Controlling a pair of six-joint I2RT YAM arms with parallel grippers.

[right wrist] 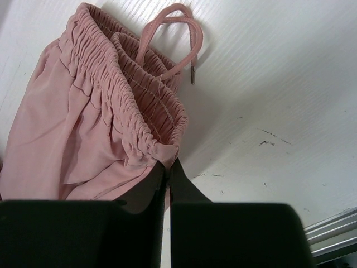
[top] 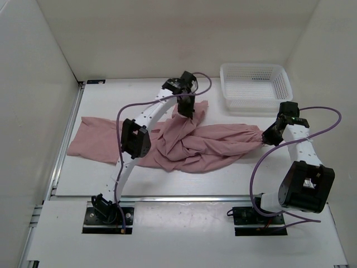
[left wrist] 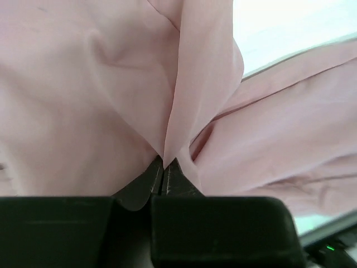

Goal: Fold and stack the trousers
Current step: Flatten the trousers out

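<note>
The dusty-pink trousers lie crumpled across the middle of the table, one leg stretched to the left. My left gripper is shut on a fold of their fabric at the far middle and lifts it. My right gripper is shut on the gathered waistband at the trousers' right end. A drawstring cord loops on the table beyond the waistband.
A white mesh basket stands at the back right. White walls enclose the table on the left, back and right. A metal rail runs along the table's left edge.
</note>
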